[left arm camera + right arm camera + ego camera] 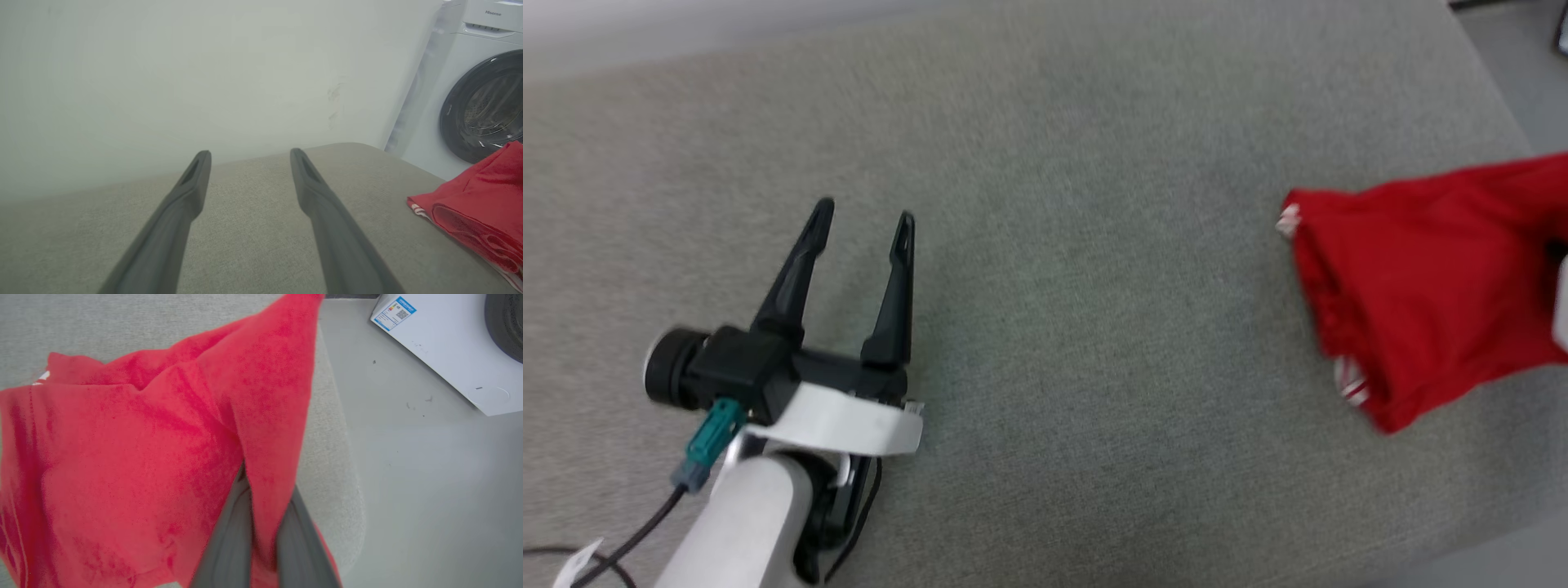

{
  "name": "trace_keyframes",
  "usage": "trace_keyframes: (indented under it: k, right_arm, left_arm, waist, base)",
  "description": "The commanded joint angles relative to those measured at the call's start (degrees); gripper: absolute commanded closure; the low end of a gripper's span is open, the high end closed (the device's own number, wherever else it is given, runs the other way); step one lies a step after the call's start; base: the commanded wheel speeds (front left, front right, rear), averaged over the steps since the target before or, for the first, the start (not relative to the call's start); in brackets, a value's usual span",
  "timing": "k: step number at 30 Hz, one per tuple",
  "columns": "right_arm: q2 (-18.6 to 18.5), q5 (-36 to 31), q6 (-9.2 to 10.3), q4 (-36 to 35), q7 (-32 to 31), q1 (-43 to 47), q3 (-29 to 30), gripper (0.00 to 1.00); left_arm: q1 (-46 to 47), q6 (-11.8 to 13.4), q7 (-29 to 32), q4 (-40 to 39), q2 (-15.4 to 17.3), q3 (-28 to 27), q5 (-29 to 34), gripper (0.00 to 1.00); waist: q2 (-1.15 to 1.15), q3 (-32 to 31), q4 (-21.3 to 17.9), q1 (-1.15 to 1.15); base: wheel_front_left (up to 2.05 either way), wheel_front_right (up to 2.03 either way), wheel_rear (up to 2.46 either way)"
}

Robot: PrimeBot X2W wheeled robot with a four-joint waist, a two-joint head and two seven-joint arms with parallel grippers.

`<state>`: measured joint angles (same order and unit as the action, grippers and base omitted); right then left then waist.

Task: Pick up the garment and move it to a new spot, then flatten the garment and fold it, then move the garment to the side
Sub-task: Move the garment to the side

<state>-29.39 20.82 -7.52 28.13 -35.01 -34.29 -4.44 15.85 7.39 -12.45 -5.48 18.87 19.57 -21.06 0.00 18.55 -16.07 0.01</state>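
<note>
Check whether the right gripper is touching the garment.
Touching. The right wrist view shows the right gripper shut on a red fold of the garment.

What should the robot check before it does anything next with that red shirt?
1. Right end effector shut on the garment: ok, cloth is pinched between its fingers.
2. Left end effector open and holding nothing: ok.
3. Room on the grey cushion to lay the garment down: ok.
4. Garment lying flat: not ok, it is bunched and folded over itself.
5. Which part of the garment is pinched: cannot tell.
</note>
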Motion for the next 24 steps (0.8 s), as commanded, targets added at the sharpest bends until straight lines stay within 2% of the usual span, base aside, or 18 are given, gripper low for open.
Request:
trace_keyframes:
  k: [1,5,11,12,13,14,19,24]
  right_arm:
    - [-0.7,-1.5,0.06,1.3,1.9,-2.5,2.3,1.0]
    - [-0.4,-4.6,0.06,4.6,6.9,-5.6,7.9,1.0]
    - [2.6,-8.1,0.06,10.6,15.7,-8.4,14.3,1.0]
    - [3.2,-8.8,0.06,11.8,17.2,-8.6,15.2,0.71]
    - [3.7,-9.5,0.06,12.7,18.8,-8.9,16.0,0.33]
    - [4.3,-10.2,0.06,13.9,20.2,-9.1,17.0,0.0]
    - [5.4,-13.5,0.06,18.6,26.2,-10.3,20.1,0.0]
    - [5.5,-16.1,0.06,21.3,30.6,-10.6,21.2,0.0]
  left_arm:
    - [2.4,-0.6,0.7,-0.7,0.5,0.3,0.8,0.0]
    - [6.3,-1.5,1.7,-1.7,1.2,1.1,2.0,0.0]
    - [9.3,-1.9,3.0,-3.0,1.8,1.6,3.0,0.0]
    - [9.4,-1.9,3.2,-3.1,1.9,1.6,3.1,0.0]
    - [9.6,-1.8,3.5,-3.2,2.1,1.6,3.0,0.0]
    - [9.6,-1.6,3.7,-3.2,2.3,1.4,3.1,0.0]
    - [9.5,-1.4,3.6,-3.0,2.6,1.3,2.9,0.0]
    - [7.6,-0.9,2.6,-1.4,2.1,1.1,2.0,0.0]
  waist:
    - [0.0,6.5,-2.4,-0.01]
    - [0.0,10.5,-2.2,-0.01]
    - [0.0,14.4,-1.4,-0.01]
    - [0.0,14.8,-1.3,-0.01]
    - [0.0,15.2,-1.2,-0.01]
    - [0.0,15.5,-1.0,-0.01]
    - [0.0,15.5,-0.9,-0.01]
    - [0.0,11.8,-1.1,-0.01]
  base:
    - [0.0,0.0,0.0]
    - [0.0,0.0,0.0]
    - [0.0,0.0,0.0]
    - [0.0,0.0,0.0]
    - [0.0,0.0,0.0]
    - [0.0,0.0,0.0]
    - [0.0,0.0,0.0]
    - [0.0,0.0,0.0]
